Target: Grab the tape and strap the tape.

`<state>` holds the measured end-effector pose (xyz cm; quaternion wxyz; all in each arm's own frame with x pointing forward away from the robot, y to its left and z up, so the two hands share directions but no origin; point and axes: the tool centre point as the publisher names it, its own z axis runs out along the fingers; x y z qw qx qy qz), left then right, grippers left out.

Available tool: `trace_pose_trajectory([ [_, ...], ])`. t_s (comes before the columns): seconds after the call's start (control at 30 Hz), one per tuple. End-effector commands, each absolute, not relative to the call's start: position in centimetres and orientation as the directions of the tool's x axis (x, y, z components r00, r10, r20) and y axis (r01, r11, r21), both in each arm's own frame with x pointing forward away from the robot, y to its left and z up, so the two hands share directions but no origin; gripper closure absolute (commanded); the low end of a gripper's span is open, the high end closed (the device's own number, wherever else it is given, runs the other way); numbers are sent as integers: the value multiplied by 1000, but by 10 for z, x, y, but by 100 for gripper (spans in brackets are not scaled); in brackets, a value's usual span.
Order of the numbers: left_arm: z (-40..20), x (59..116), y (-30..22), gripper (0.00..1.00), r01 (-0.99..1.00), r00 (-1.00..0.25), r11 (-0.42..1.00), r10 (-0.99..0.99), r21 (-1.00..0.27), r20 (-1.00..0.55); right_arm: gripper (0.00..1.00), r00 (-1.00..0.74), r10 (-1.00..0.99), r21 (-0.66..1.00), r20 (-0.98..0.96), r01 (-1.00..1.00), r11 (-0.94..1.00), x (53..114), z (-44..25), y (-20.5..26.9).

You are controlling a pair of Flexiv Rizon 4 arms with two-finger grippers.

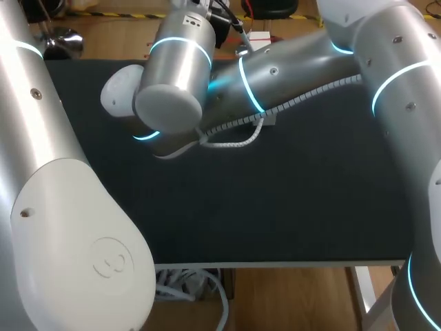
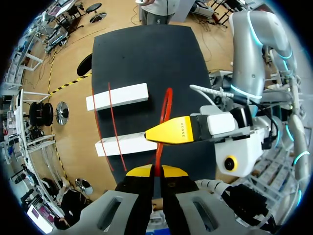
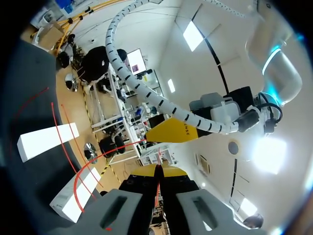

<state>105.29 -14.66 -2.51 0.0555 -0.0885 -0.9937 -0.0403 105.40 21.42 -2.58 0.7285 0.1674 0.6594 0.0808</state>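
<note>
A thin red tape (image 2: pixel 165 110) loops over two white blocks (image 2: pixel 117 97) (image 2: pixel 124 144) on the black table. My left gripper (image 2: pixel 152 171) is above the nearer block, shut on a strand of this tape. A yellow finger (image 2: pixel 171 132) of my right gripper crosses just ahead of it, against the same loop. In the right wrist view my right gripper (image 3: pixel 157 170) is shut on the red tape (image 3: pixel 80 174), which arcs down toward the white blocks (image 3: pixel 48 141). The left gripper's yellow finger (image 3: pixel 171 132) shows close ahead. In the head view the fingers of both grippers are out of view.
The black table top (image 1: pixel 275 193) spreads below the arms, with its front edge (image 1: pixel 275 262) near. My right arm (image 1: pixel 289 76) reaches across to the left, over the table. A white spiral cable (image 1: pixel 231 141) hangs under it.
</note>
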Motion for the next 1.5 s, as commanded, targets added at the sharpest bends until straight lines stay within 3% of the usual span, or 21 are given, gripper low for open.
trace_pose_trajectory([
  [0.03, -23, 1055, -148, 100, 181, -977, 981, 171, 75, 124, 100, 107, 343, 353, -933, 100, 930, 1051, -22, 211],
  [1.5, -23, 1055, -148, 100, 181, -977, 981, 171, 75, 124, 100, 79, 374, 378, -924, 38, 925, 1060, -16, 221],
])
